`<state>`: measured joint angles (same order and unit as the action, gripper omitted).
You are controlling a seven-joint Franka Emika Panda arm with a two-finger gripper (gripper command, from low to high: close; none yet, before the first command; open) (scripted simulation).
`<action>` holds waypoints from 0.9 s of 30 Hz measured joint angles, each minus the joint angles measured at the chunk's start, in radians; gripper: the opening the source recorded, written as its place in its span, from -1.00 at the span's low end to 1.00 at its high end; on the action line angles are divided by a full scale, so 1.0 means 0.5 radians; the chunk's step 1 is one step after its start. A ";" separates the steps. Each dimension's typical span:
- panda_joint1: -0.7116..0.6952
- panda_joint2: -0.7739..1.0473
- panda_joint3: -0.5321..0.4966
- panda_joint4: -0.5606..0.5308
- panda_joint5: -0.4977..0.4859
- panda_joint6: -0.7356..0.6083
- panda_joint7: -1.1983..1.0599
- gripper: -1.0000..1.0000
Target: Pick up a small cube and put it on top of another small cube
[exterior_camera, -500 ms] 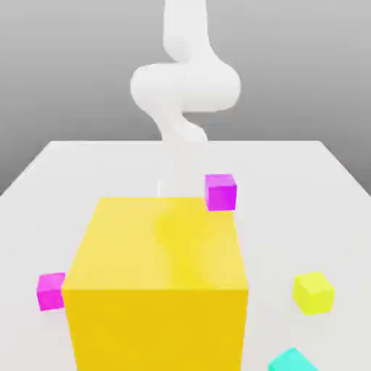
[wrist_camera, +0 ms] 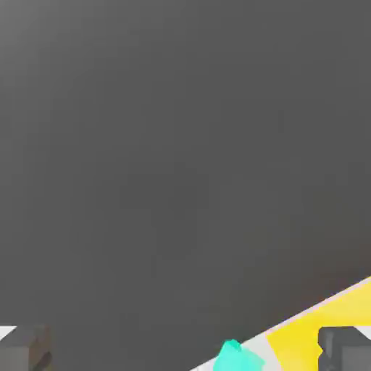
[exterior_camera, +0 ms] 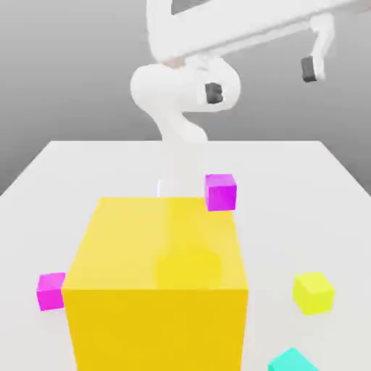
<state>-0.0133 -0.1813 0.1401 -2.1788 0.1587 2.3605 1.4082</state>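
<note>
Arm is now swinging in high across the exterior view's top, absent half a second ago. Claw (exterior_camera: 262, 81) is hanging wide, carrying nothing. Teal cube (exterior_camera: 292, 360) is sitting on the desk (exterior_camera: 304, 188) near the lime-yellow cube (exterior_camera: 313, 292); pickup not begun.

Arm now swung across the top of the exterior view, claw (exterior_camera: 262, 81) high, empty.

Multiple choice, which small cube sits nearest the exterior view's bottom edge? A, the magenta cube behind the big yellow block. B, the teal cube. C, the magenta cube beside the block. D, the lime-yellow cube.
B: the teal cube lies at the very bottom edge, lower than the lime-yellow cube and both magenta cubes.
</note>
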 joint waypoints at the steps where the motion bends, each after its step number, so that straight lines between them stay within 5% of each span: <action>1: 0.009 0.072 0.021 0.001 -0.021 0.014 0.064 0.00; 12: 0.266 0.880 0.087 -0.010 -0.307 0.169 0.749 0.00; 24: 0.460 1.370 -0.139 -0.052 -0.476 0.689 1.442 0.00; 25: 0.466 1.422 -0.147 -0.042 -0.483 0.733 1.448 -1.00; 27: 0.466 1.422 -0.147 -0.042 -0.483 0.734 1.448 -1.00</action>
<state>0.2198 0.5299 0.0664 -2.1998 -0.0826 2.7273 2.1324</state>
